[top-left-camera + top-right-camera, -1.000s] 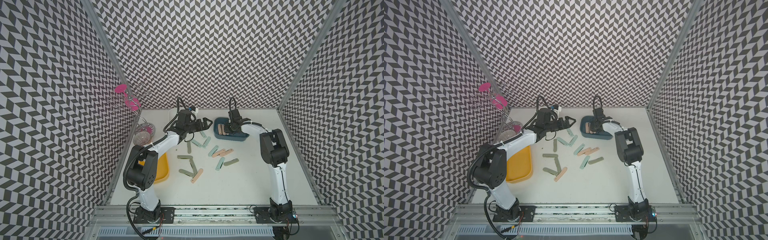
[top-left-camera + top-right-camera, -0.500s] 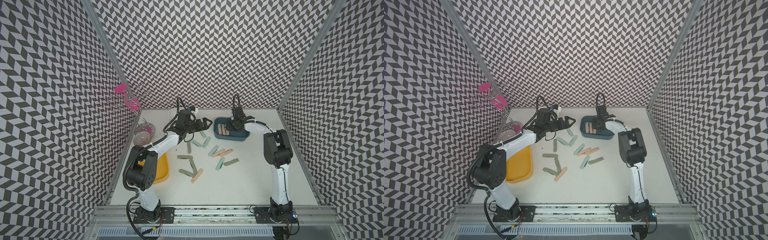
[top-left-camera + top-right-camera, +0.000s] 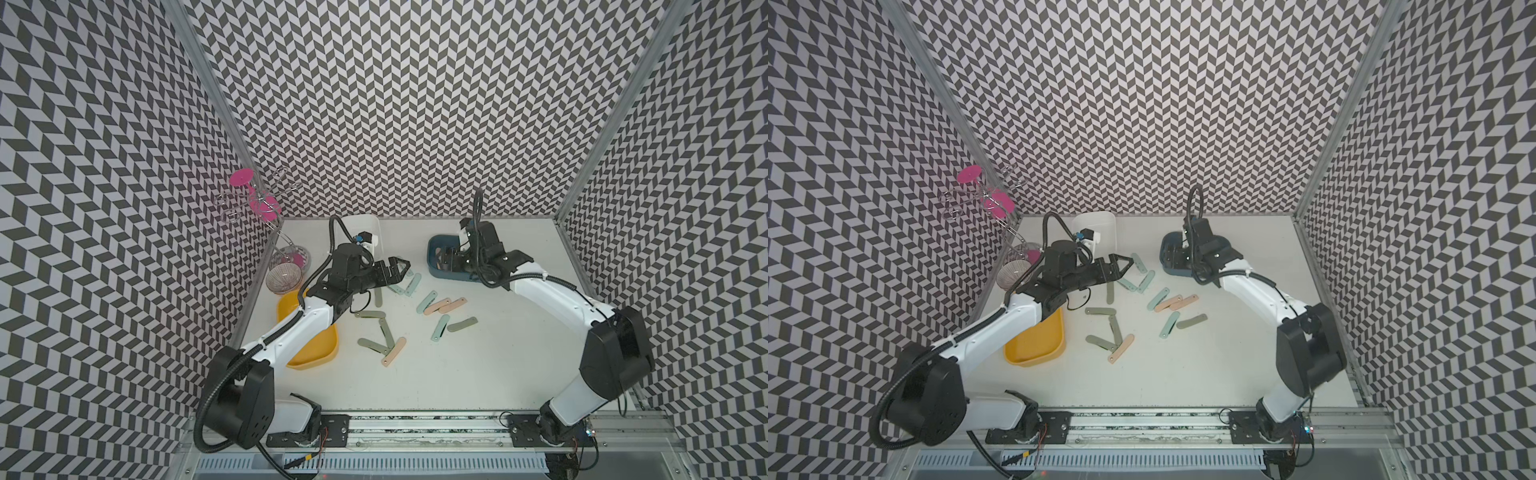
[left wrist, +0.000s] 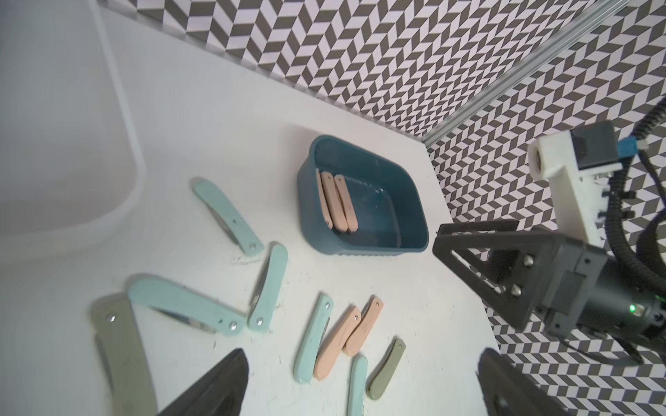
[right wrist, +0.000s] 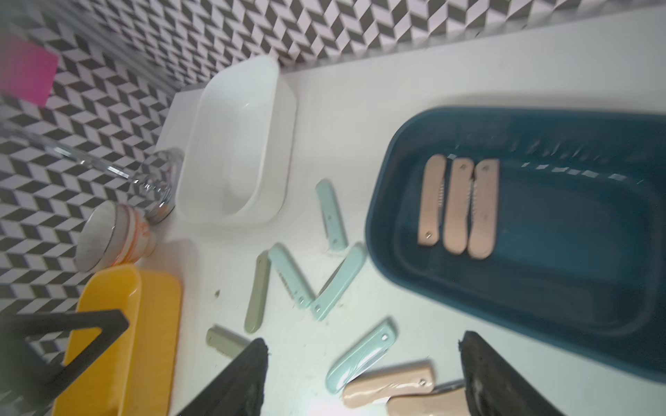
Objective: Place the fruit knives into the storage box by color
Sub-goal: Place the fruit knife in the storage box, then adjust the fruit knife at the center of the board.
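The dark blue storage box (image 3: 435,245) (image 3: 1164,246) sits at the back right and holds three peach-pink fruit knives (image 4: 337,201) (image 5: 457,207) side by side. Loose fruit knives lie mid-table: mint ones (image 3: 411,284), a peach pair (image 3: 446,305) and olive ones (image 3: 370,314). My right gripper (image 3: 446,259) (image 5: 364,340) hangs open and empty at the box's near edge. My left gripper (image 3: 401,270) (image 4: 362,356) hovers open and empty above the mint knives near the white box (image 3: 368,226).
A yellow box (image 3: 316,353) (image 5: 122,342) lies at the left under my left arm. A glass bowl (image 3: 284,276), a wire rack with pink-based glasses (image 3: 257,203) and the patterned walls close in the back left corner.
My right gripper has opened and drawn back from inside the blue box, leaving a peach knife beside the others. The left arm has moved toward the front and a little left.
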`<state>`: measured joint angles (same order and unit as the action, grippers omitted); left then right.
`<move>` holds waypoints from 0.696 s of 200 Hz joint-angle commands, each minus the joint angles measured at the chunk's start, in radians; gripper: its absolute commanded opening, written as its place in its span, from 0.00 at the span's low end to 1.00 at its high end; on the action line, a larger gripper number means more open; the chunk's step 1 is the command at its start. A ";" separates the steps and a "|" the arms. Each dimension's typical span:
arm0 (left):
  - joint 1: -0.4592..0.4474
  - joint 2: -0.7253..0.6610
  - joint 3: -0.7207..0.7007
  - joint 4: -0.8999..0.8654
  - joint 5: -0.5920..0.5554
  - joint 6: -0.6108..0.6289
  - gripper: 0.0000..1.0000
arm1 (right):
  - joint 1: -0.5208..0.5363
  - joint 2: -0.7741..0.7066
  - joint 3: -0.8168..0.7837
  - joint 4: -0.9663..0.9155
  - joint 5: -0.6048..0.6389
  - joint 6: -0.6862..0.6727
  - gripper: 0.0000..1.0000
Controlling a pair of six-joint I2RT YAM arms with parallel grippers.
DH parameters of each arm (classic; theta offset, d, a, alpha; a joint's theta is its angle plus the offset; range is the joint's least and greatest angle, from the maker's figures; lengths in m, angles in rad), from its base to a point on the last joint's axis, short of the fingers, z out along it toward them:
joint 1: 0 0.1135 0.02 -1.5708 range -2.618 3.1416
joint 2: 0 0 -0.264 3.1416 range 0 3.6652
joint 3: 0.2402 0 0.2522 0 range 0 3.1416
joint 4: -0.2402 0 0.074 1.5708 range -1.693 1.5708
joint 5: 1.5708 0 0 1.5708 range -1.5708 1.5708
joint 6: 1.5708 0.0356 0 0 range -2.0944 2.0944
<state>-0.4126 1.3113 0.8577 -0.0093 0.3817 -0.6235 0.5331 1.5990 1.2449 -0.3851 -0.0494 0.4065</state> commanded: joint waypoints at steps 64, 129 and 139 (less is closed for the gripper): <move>-0.295 -0.245 -0.358 -0.049 -0.264 -0.221 1.00 | 0.157 -0.243 -0.331 0.122 0.148 0.162 1.00; -0.463 -0.335 -0.532 -0.008 -0.451 -0.394 1.00 | 0.158 -0.366 -0.376 0.059 0.201 0.075 1.00; -0.464 -0.340 -0.546 0.002 -0.454 -0.395 1.00 | 0.157 -0.382 -0.381 0.048 0.210 0.071 1.00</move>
<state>-0.8684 0.9928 0.3370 -0.0525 0.0158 -0.9554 0.6846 1.2640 0.8848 -0.3378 0.1146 0.5068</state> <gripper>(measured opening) 0.997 0.994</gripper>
